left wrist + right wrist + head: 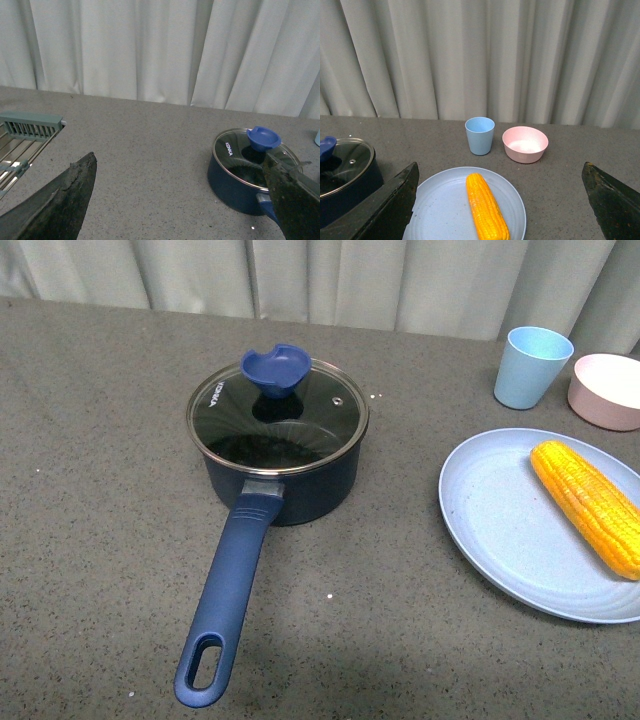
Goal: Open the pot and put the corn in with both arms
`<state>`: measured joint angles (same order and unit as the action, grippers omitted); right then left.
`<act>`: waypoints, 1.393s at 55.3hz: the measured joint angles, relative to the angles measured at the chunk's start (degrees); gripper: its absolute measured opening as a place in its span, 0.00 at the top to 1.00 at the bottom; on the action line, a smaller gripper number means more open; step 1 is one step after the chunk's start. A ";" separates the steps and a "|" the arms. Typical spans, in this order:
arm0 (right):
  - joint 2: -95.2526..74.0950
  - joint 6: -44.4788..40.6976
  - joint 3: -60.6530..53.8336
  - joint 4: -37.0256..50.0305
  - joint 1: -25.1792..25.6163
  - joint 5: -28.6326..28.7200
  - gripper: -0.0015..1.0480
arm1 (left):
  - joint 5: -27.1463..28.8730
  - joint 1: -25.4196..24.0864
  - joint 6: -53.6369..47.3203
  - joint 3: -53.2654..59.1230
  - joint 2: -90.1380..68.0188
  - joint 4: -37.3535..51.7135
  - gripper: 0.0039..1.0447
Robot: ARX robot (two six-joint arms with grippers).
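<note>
Jaws of the left gripper (178,159) are seen spread wide, released, nothing held. The dark navy round saucepan (235,187) is noted ahead of it, partly hidden behind one jaw, with a clear glass lid with blue knob (235,150) seated on top. The right gripper (500,167) is likewise released and empty. The yellow-orange corn cob (486,207) is found ahead, between its spread jaws, lying on a pale blue round plate (440,205).

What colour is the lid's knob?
Blue; the knob shows best in the front view.
</note>
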<state>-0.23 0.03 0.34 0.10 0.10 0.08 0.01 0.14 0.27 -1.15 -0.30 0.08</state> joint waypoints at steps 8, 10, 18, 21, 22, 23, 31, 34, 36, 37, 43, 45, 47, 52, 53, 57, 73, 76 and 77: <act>0.00 0.00 0.00 0.00 0.00 0.00 0.09 | -0.02 0.00 0.00 0.00 0.00 0.00 0.06; 0.00 0.00 0.00 0.00 0.00 0.00 0.09 | 0.00 0.00 0.00 0.00 0.00 0.00 0.06; 0.00 0.00 0.00 0.00 0.00 0.00 0.09 | -0.02 0.00 0.00 0.00 0.00 0.00 0.06; 0.00 0.00 0.00 0.00 0.00 0.00 0.09 | -0.02 0.00 0.00 0.00 0.00 0.00 0.06; 0.00 0.00 0.00 0.00 0.00 0.00 0.09 | 0.00 0.00 0.00 0.00 0.00 0.00 0.06; 0.00 0.00 0.00 0.00 0.00 0.00 0.09 | -0.02 0.00 0.00 0.00 0.00 0.00 0.06; 0.00 0.00 0.00 0.00 0.00 0.00 0.09 | 0.00 0.00 0.00 0.00 0.00 0.00 0.06; 0.00 0.00 0.00 0.00 0.00 0.00 0.09 | 0.00 0.00 0.00 0.00 0.00 0.00 0.06; 0.00 0.00 0.00 0.00 0.00 0.00 0.09 | -0.02 0.00 0.00 0.00 0.00 0.00 0.06; 0.00 0.00 0.00 0.00 0.00 0.00 0.09 | 0.00 0.00 0.00 0.00 0.00 0.00 0.06; 0.00 0.00 0.00 0.00 0.00 0.00 0.09 | 0.46 0.07 0.07 -0.02 -0.07 -0.07 0.06; 0.00 0.00 0.00 0.00 0.00 0.00 0.09 | 8.11 2.27 1.09 -1.09 -2.05 -3.89 0.06; 0.00 0.00 0.00 0.00 0.00 0.00 0.09 | 13.46 3.19 2.08 -1.79 -5.62 -5.11 0.06; 0.00 0.00 0.00 0.00 0.00 0.00 0.09 | 13.27 2.27 4.17 -2.10 -17.94 3.65 0.06; 0.00 0.00 0.00 0.00 0.00 0.00 0.09 | 11.96 2.23 4.74 -2.34 -21.35 7.17 0.06; 0.00 0.00 0.00 0.00 0.00 -0.02 0.09 | 8.70 2.29 6.38 -4.24 -33.94 19.32 0.06; 0.00 0.00 0.00 0.00 0.00 0.00 0.09 | 3.15 6.73 10.10 -13.11 -60.35 38.73 0.06; 0.00 0.00 0.00 -0.02 0.00 0.00 0.09 | 1.66 7.76 10.97 -15.32 -63.98 40.09 0.06; 0.00 0.00 0.00 0.00 0.00 -0.02 0.09 | 0.68 8.17 11.50 -16.22 -65.31 40.35 0.06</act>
<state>-0.23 0.03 0.34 0.10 0.10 0.05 0.69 8.32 11.77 -17.37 -65.60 40.42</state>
